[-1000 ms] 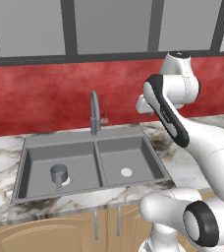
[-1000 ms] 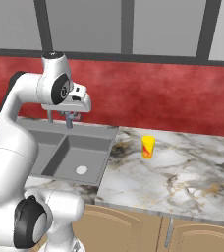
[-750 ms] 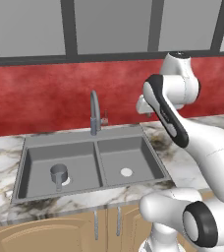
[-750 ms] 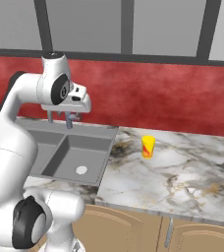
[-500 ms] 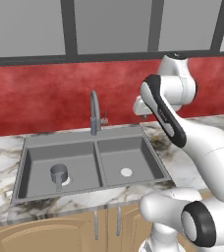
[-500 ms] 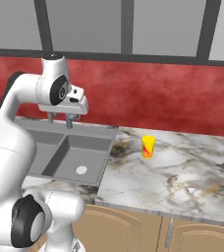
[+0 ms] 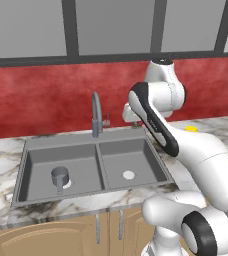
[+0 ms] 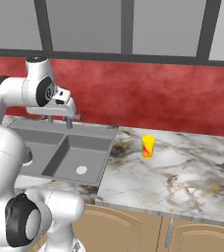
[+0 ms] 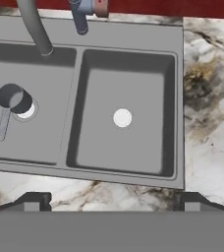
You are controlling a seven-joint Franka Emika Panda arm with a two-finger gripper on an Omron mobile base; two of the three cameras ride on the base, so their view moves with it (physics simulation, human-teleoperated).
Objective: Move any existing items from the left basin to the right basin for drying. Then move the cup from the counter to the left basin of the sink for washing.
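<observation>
I have the claw (image 9: pixel 111 202) spread wide, empty, high over the sink (image 9: pixel 178 98). First step: the pot (image 9: pixel 13 98), down-left of it, needs reaching and pinching.

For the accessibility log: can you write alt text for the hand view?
A matte grey double sink seen from above: a small grey metal pot with a thin straight handle sits in the left basin, the right basin holds nothing, and veined marble counter lies alongside.

The faucet (image 9: pixel 34 27) arches over the left basin (image 9: pixel 45 123)'s rear edge. The pot (image 9: pixel 13 98) partly covers its drain; the right basin (image 9: pixel 148 98) lies open.
</observation>
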